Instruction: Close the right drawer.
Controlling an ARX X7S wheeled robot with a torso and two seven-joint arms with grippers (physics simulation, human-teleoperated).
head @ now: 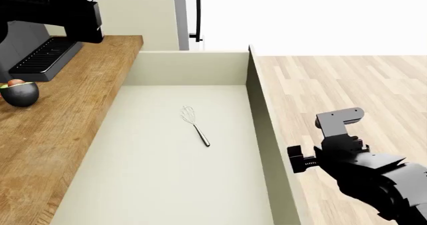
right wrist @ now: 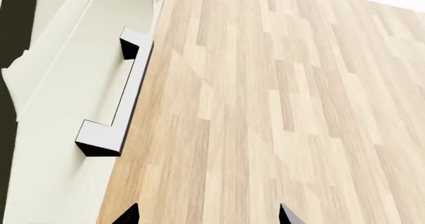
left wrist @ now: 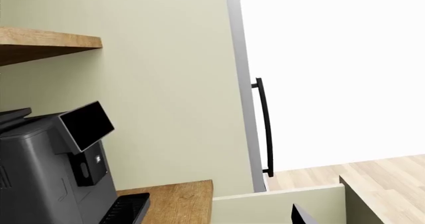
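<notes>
Head view looking down into the right drawer (head: 180, 175), right wrist view close over its front, left wrist view facing cabinets

Wooden counter (head: 73, 115) runs along the 9 o'clock side of the head view. On it: dark coffee machine (head: 47, 30) at 11 o'clock, dark bowl (head: 20, 93) just nearer, holding something red and green. Pale plank floor (head: 333, 85) at 3 o'clock.
</notes>
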